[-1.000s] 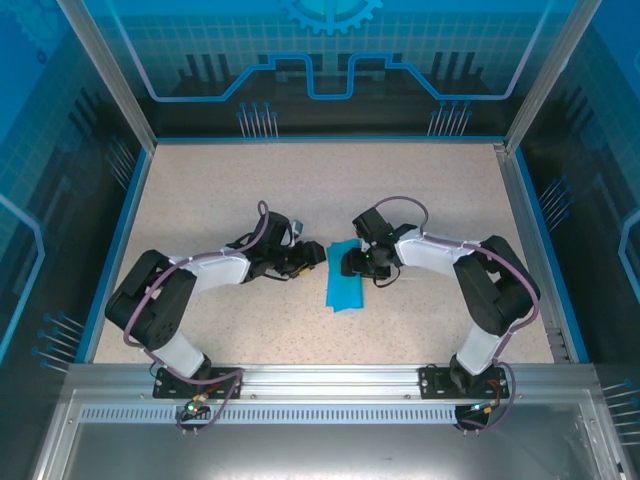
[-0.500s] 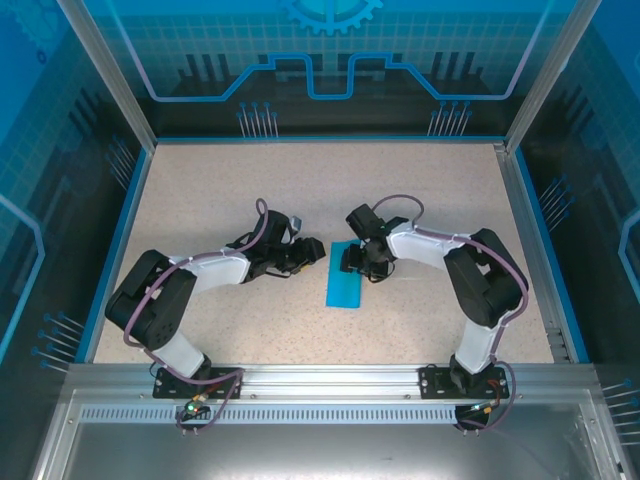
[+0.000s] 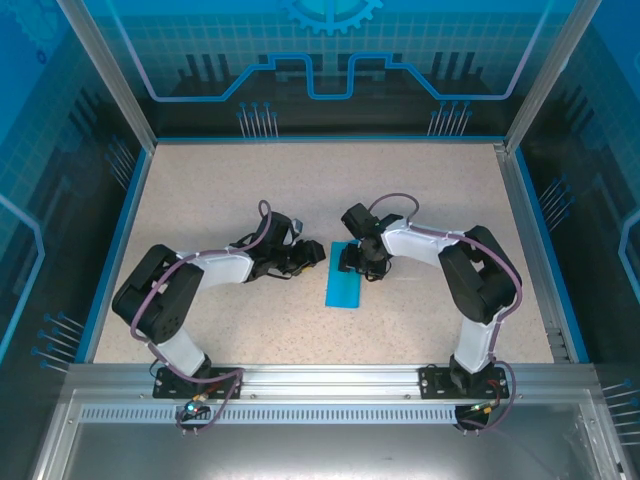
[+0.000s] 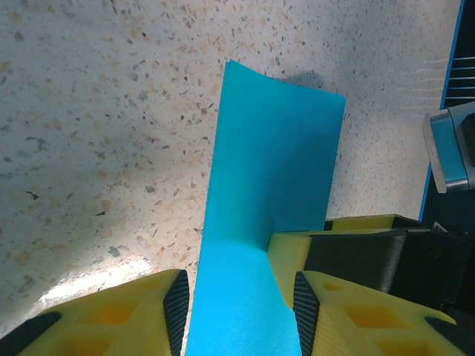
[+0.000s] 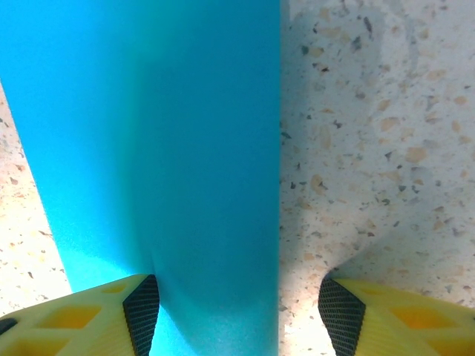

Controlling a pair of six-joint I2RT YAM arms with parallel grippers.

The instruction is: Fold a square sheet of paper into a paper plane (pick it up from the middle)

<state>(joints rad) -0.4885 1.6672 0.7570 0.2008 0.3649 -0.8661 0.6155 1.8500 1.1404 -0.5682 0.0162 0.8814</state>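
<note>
Square sheet of paper (image 3: 343,288) between open jaws of left gripper (image 4: 237,288) and right gripper (image 5: 237,291)

Looking down over the left gripper (image 4: 239,308): its two yellow fingers (image 4: 111,320) with black pads stand apart at the near edge, one on each side of a strip of folded turquoise-blue paper (image 4: 274,170). The strip runs away from them across a speckled beige table (image 4: 104,119), and its far end casts a small shadow. On the right, the yellow tip of the right gripper (image 4: 286,254) touches the strip's edge.
</note>
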